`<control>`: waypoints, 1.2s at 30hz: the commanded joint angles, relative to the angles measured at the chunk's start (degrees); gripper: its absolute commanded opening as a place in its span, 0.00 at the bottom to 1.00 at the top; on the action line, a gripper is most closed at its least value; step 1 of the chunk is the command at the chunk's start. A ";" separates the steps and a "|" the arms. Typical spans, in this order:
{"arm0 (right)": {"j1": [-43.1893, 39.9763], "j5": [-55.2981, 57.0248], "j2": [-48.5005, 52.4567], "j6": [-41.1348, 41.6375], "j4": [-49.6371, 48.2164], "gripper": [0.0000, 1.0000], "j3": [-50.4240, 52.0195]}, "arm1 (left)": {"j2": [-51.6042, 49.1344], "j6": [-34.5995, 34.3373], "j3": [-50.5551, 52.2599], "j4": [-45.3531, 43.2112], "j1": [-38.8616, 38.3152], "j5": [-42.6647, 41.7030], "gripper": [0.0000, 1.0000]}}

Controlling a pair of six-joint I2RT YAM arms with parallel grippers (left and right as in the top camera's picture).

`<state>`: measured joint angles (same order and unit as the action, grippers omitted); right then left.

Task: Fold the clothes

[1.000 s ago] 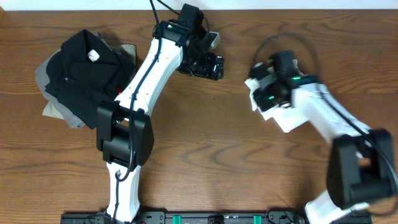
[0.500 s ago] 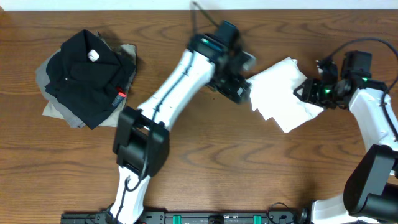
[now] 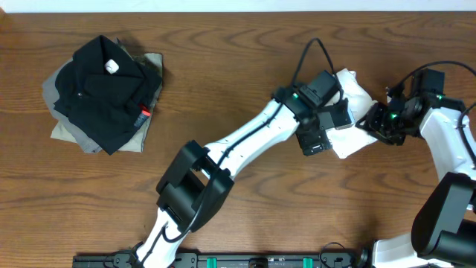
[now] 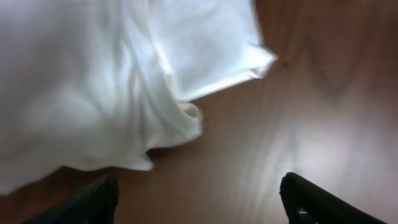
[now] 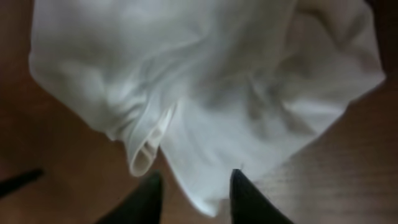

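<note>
Lying Crumpled: White T-shirt [image 3: 355, 91] at Table's [image 3: 223, 74] Right

A black garment [image 3: 104, 89] is stacked on a grey garment [image 3: 71, 132] at far left. The left gripper [image 4: 205, 200] is held wide over bare wood just beside the T-shirt. The right gripper [image 5: 198, 196] is partly open above the shirt's edge.

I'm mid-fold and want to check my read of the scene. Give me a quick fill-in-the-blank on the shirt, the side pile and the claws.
1. The left claw and the right claw flank a crumpled ___ T-shirt.
2. The black garment lies on the grey garment at the ___ end of the table.
3. In the left wrist view, the left claw is ___, with bare wood between its fingers.

Missing words: white; left; open.
</note>
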<state>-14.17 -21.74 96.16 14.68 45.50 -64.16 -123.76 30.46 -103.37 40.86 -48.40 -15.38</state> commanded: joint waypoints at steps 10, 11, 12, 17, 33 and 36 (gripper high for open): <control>2.78 -5.86 0.96 14.86 -31.08 0.06 16.09 | -0.52 -12.66 0.66 0.55 6.38 16.20 0.77; 3.26 -3.98 1.49 17.00 -32.30 0.06 17.05 | -0.52 -13.20 0.66 0.76 7.10 15.82 0.77; 3.61 -2.54 2.01 18.10 -32.94 0.05 17.70 | -0.52 -13.94 0.66 1.05 7.85 15.80 0.77; 5.20 8.35 5.90 18.25 -25.97 0.01 18.32 | -0.52 -14.10 0.66 2.78 10.14 14.19 0.77; 5.14 19.28 6.49 5.75 -13.79 0.02 18.32 | -2.84 -14.08 0.83 -9.46 13.22 -12.90 0.78; 5.11 19.47 6.49 4.33 -12.57 0.01 18.32 | -5.53 -14.12 0.83 -12.00 13.25 -16.83 0.78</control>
<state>-8.97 -12.58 98.56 22.70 30.22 -49.82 -125.32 16.49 -103.04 29.87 -35.24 -25.74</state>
